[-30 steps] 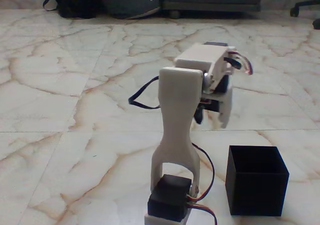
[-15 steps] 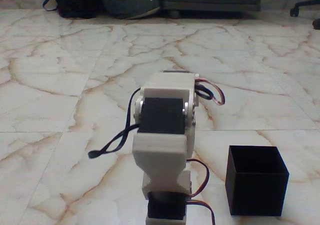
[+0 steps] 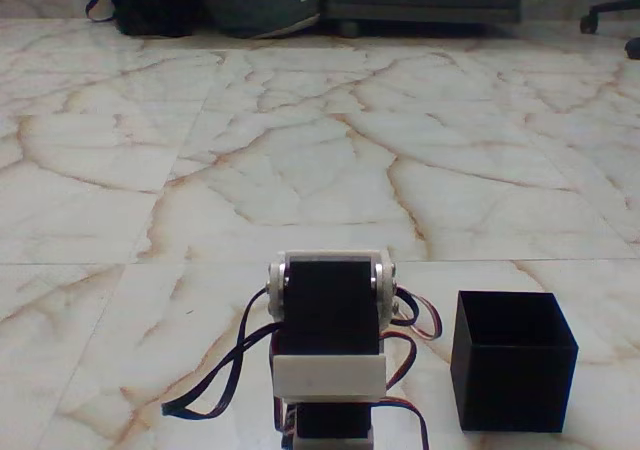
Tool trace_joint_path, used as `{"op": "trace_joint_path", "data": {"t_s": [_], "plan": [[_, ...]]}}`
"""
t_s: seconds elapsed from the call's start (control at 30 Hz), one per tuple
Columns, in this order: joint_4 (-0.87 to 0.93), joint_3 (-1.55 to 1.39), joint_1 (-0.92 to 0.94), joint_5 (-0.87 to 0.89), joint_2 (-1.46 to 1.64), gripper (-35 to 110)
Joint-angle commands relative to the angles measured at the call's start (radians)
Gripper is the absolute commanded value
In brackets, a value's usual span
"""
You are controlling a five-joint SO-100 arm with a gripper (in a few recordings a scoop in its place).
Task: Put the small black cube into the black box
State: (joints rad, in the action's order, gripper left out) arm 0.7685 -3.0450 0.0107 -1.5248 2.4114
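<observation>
Fixed view, looking across the marble floor (image 3: 200, 170), and honestly the fingers are hidden somewhere behind the arm's own body, so I can't tell if they're wide, narrow or pinching anything. What I get instead is the folded arm (image 3: 328, 350) at about 6 o'clock in the picture: a black servo block in a white bracket, with wires looping off toward 8 o'clock.

The black box (image 3: 513, 360) sits just beside it at roughly 4 o'clock, upright, open top, dark inside. Can't say whether the small black cube is in there or tucked behind the arm, it's just not something I can make out.

If the cube is yet to go in, my guess is the good way to do it is to lift well over the near rim, centre above the opening, then let go low so it doesn't bounce out or nudge those thin walls.
</observation>
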Motion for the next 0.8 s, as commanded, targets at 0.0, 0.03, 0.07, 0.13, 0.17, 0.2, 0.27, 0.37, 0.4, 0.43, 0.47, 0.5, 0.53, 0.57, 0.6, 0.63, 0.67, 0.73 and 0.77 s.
{"op": "trace_joint_path", "data": {"t_s": [0.0,0.03,0.07,0.13,0.17,0.2,0.27,0.37,0.4,0.43,0.47,0.5,0.53,0.57,0.6,0.63,0.67,0.73,0.77], "plan": [[0.021,-0.005,0.003,0.006,0.031,6],[0.018,-0.005,0.002,0.02,0.029,6],[0.017,-0.005,0.003,0.025,0.028,6],[-0.025,-0.023,-0.003,-0.011,0.025,5],[-0.06,-0.037,-0.002,-0.023,0.021,5],[-0.061,-0.037,-0.002,-0.018,0.021,5],[-0.061,-0.037,0.005,0.006,0.02,3],[-0.061,-0.037,0.008,0.008,0.018,3],[-0.061,-0.037,0.008,0.008,0.018,3],[-0.061,-0.037,0.008,0.008,0.018,3],[-0.061,-0.037,0.008,0.008,0.018,3],[-0.061,-0.037,0.008,0.008,0.02,3],[-0.061,-0.037,0.008,0.008,0.018,3],[-0.061,-0.037,0.008,0.008,0.018,3],[-0.061,-0.037,0.008,0.008,0.018,3],[-0.061,-0.037,0.008,0.008,0.018,3],[-0.061,-0.037,0.008,0.008,0.018,3],[-0.061,-0.037,0.008,0.008,0.018,3],[-0.061,-0.037,0.008,0.008,0.018,3]]}}
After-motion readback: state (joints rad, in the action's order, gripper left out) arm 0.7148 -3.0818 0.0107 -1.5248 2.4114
